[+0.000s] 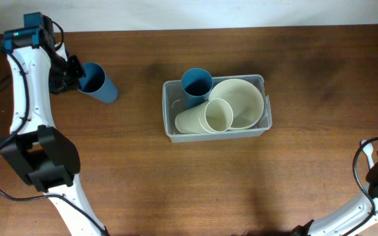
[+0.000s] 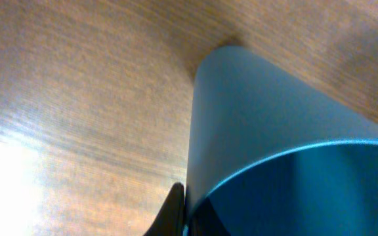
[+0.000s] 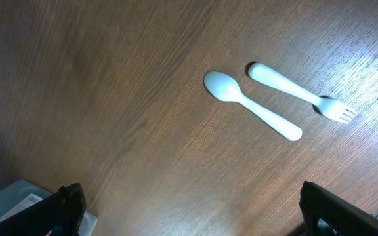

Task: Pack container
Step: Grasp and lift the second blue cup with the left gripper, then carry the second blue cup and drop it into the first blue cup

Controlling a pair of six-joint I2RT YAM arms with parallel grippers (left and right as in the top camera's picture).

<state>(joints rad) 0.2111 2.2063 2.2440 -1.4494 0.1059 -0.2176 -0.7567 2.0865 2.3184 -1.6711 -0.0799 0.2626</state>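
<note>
Lengthwise left-right, container (image 1: 167, 109), mouth up

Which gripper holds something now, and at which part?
The left gripper holds the blue cup by its rim; the right gripper is open and empty.

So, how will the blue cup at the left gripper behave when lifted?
The blue cup looks like thin plastic, so probably light. The left gripper holds only its rim, so the smooth wall may slip or swing. Round and tapered, it would likely roll in a curve if dropped.
</note>
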